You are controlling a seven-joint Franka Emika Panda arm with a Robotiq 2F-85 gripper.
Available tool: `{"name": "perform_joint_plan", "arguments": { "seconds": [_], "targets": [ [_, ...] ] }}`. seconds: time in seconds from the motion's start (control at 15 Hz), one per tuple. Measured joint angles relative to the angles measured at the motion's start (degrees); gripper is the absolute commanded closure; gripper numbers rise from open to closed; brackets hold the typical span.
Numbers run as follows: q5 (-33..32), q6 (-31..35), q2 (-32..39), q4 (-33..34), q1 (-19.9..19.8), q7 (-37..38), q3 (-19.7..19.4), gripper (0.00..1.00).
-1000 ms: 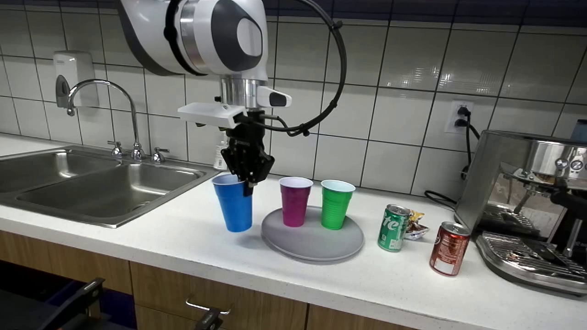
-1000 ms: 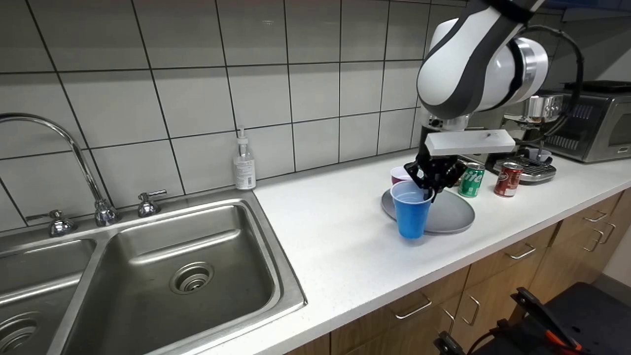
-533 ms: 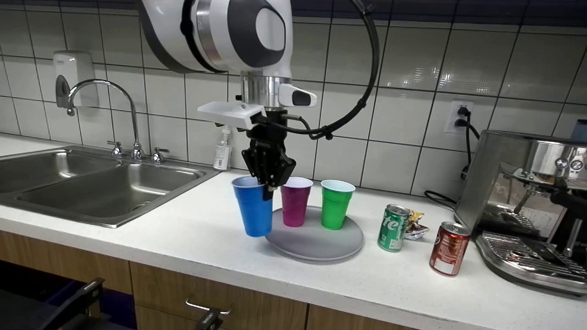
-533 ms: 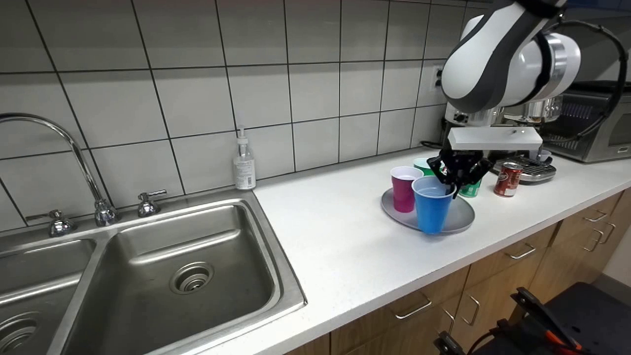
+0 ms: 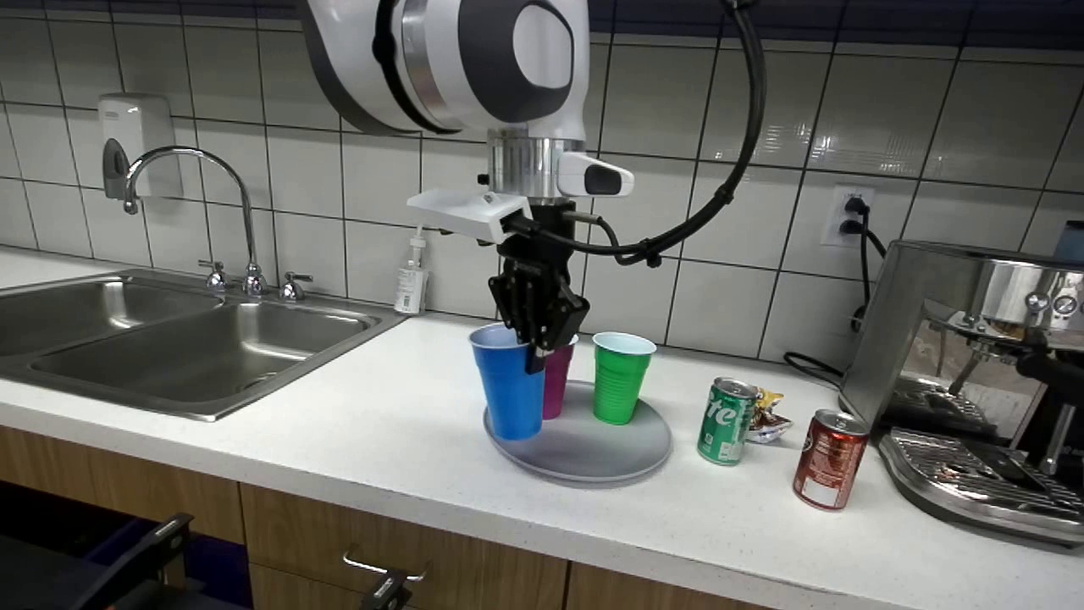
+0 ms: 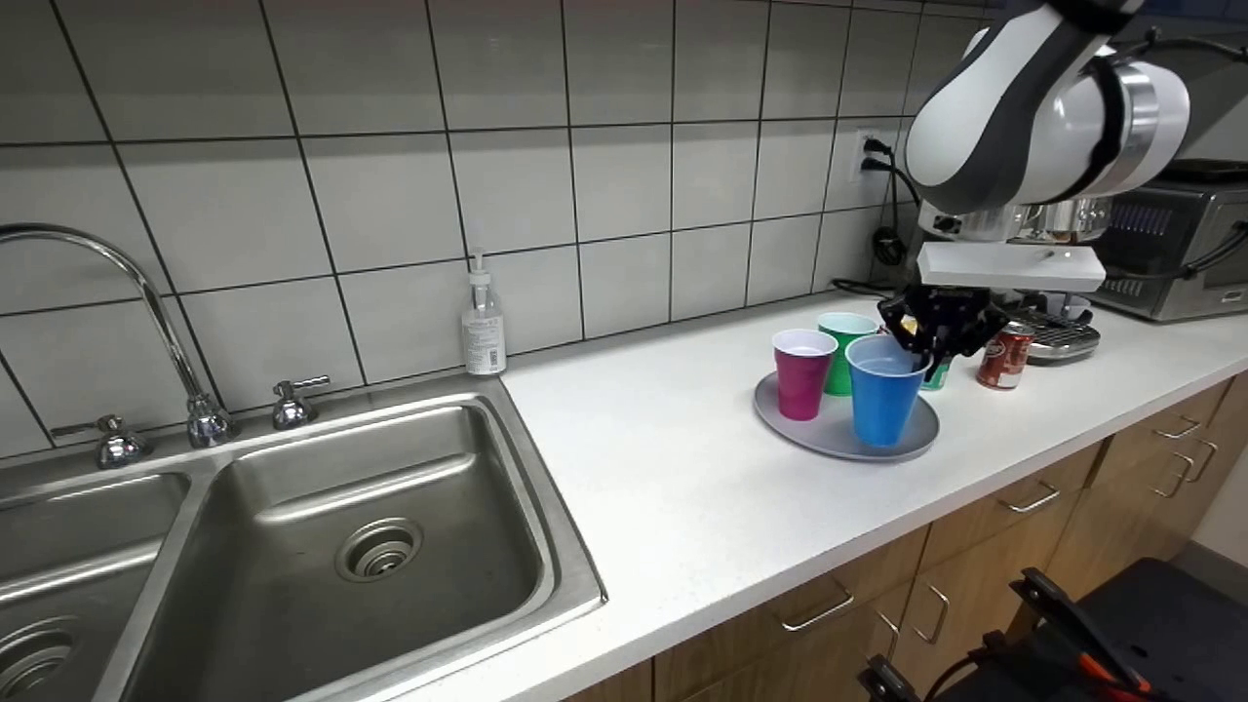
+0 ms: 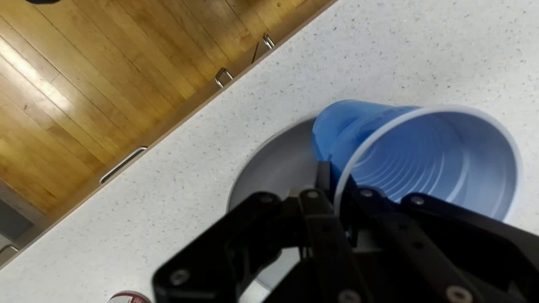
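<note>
Pinching the blue cup (image 6: 882,402) by its wall in the black gripper (image 5: 535,359), over the gray plate (image 5: 593,453). Cannot judge any base-to-plate contact. Partly hiding the magenta cup (image 5: 556,385) on the plate in an exterior view.

Farther off, both exterior views face the wall (image 6: 380,185), sharing sink (image 5: 212,360) and plate (image 5: 593,453); the wrist view looks down, blue cup (image 7: 421,153) close at three o'clock.
</note>
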Motion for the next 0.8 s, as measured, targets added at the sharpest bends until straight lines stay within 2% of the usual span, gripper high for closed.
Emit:
{"name": "perform_joint_plan", "arguments": {
  "seconds": [0.8],
  "targets": [
    [0.2, 1.5, 7.7, 6.6, -1.0, 3.7, -2.2, 0.99]
  ]
}}
